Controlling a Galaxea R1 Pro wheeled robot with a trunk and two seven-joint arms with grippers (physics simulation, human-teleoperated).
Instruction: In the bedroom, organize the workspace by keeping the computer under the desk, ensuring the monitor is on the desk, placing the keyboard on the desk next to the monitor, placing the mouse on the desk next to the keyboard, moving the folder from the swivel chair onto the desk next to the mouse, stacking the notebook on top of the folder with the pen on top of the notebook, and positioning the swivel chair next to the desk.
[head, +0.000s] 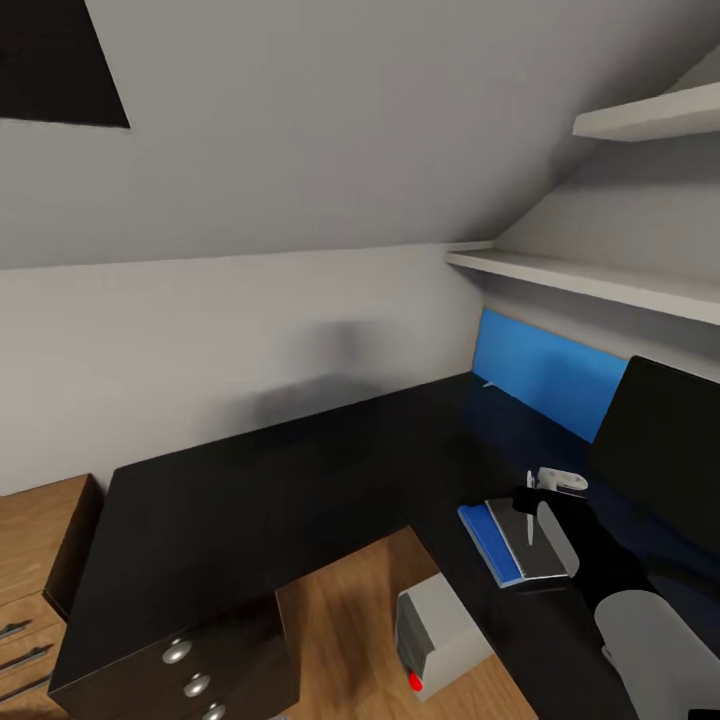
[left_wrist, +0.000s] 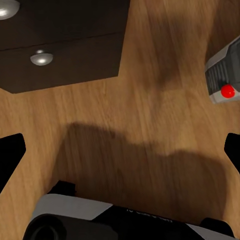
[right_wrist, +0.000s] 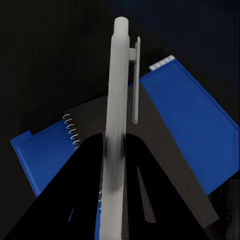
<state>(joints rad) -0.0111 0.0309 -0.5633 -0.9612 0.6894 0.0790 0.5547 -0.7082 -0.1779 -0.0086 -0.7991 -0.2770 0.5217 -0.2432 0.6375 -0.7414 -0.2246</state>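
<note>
Gripping pen (right_wrist: 118, 100), right tool (right_wrist: 116, 165) above notebook (right_wrist: 165, 150).

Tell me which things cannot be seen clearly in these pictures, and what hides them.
- Monitor: head view, cut by the right edge; stand hidden.
- Notebook: head view, partly behind the right gripper; in the right wrist view, the pen and the jaws cover its middle.
- Computer: left wrist view, cut by the edge.
- Left gripper: fingertips barely visible at the edges.

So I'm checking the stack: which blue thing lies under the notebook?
The blue folder, flat on the desk; the blue wall panel stands upright behind.
</note>
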